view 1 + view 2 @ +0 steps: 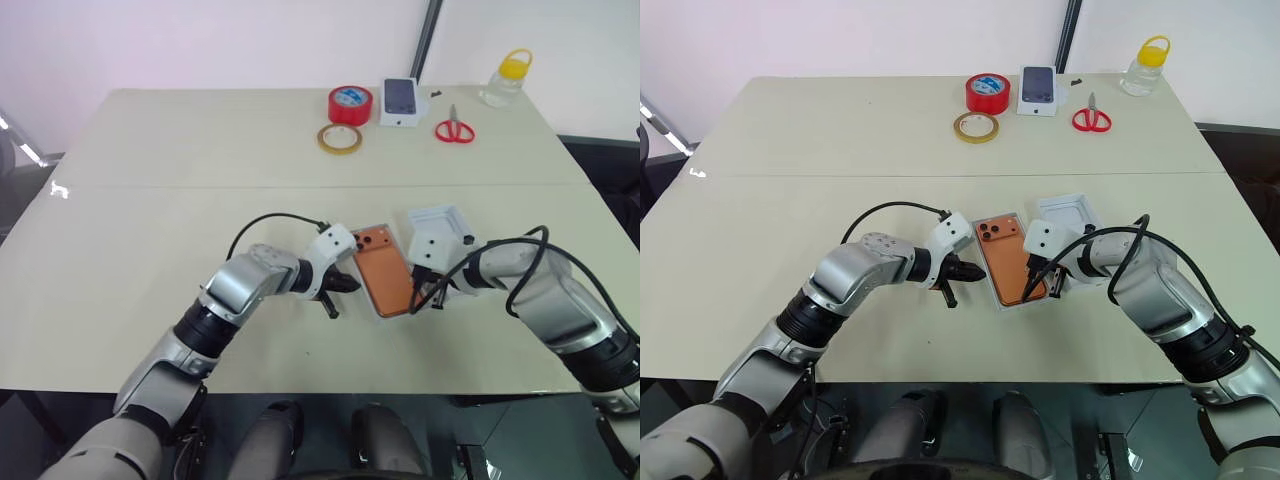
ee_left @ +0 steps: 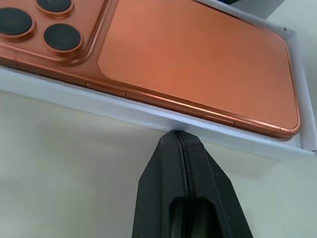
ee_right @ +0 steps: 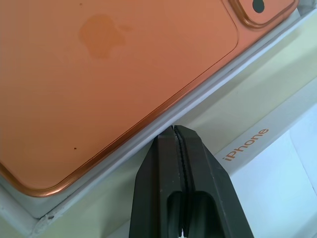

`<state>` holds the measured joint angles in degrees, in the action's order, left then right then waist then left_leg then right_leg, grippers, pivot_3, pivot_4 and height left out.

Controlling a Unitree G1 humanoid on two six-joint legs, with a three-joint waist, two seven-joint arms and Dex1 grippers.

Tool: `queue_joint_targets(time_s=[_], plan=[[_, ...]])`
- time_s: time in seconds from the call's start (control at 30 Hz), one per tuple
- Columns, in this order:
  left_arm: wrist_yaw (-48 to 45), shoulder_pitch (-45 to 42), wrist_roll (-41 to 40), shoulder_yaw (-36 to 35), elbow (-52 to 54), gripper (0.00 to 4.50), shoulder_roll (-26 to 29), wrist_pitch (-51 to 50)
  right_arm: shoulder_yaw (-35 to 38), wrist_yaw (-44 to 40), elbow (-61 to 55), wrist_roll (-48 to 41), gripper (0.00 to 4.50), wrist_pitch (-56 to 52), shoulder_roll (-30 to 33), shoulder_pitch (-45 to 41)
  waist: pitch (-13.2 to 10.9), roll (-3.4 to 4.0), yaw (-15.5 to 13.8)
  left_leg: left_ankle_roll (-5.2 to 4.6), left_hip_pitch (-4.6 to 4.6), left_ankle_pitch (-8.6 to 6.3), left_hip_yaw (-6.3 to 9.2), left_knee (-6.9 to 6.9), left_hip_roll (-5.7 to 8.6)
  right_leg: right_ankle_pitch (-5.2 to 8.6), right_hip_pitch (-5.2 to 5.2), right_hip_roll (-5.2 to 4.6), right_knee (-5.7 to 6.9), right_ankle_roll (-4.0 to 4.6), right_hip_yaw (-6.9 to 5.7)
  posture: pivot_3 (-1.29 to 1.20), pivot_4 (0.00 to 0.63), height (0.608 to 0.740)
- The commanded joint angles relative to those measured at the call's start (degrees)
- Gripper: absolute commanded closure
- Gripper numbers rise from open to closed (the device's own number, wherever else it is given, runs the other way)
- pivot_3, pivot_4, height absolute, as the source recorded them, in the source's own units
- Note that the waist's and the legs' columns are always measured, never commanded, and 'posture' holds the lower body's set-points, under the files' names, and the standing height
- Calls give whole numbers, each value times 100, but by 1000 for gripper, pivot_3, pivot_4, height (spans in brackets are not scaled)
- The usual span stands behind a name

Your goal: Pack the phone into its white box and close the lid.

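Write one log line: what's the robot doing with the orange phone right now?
phone: lying in white box | left gripper: shut, at box wall | right gripper: shut, at opposite wall | lid: not on

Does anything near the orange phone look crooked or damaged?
No damage shows. The phone lies camera-side up in the white box, which sits slanted to the table's edges. Nothing else stands out.

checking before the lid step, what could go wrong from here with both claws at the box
1. Both claws are shut with tips at opposite long walls of the white box: left claw, right claw. Uneven pushing could skew or crumple the thin walls.
2. The phone looks slightly raised at one edge; if not fully seated, the lid may not close.
3. The lid lies right beside the right arm, which could knock it.
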<state>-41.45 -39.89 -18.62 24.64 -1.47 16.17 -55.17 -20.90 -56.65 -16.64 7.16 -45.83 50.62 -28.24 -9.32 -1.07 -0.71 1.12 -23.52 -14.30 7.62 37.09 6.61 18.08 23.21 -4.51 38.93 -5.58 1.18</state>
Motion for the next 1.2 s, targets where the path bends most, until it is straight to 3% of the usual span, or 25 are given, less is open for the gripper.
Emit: queue_joint_targets(time_s=[0.03, 0.37, 0.57, 0.67, 0.87, 1.2], plan=[[42, -70, 19, -110, 35, 4488, -216, 195, -98, -147, -416, -145, 4500, 112, -108, -9, 0, 0, 1, 0, 0, 0, 0, 1, 0, 0, 0, 0, 0, 0, 0, 0, 150, 740], [37, 122, 93, -177, 202, 4488, -156, 114, -28, -214, -308, -97, 4500, 194, 1, -67, 0, 0, 17, 1, 1, 0, 0, 0, -2, 0, 2, 3, 5, 0, 0, 0, 150, 740], [7, 369, 75, -282, 517, 4488, 125, 49, 431, -492, -369, -398, 4500, 130, 344, -45, 0, 0, 13, 0, 1, 0, 0, -1, -2, 0, 3, 3, 5, 0, 1, 0, 150, 740], [-53, 579, 39, -438, 772, 4500, 332, 212, 815, -750, -537, -849, 3603, -237, 501, -61, 0, 0, 23, 0, 1, 0, -1, -1, -3, 0, 4, 3, 5, 0, 2, 0, 150, 740], [-380, 1112, -80, -858, 1251, 4500, 769, 991, 1236, -447, -377, -1304, 670, -1360, 304, -446, 0, 2, 48, 0, 1, 0, -1, -2, -6, 0, 4, 4, 5, 1, 2, 0, 150, 740], [-1336, 1853, -195, -1447, 1771, 4500, 1617, 2654, 1520, 928, 1156, -1599, 670, -3878, -676, -1610, 0, 3, 0, 1, -2, 0, -3, -5, -4, -1, 7, -1, 0, 3, 4, 0, 150, 740]])
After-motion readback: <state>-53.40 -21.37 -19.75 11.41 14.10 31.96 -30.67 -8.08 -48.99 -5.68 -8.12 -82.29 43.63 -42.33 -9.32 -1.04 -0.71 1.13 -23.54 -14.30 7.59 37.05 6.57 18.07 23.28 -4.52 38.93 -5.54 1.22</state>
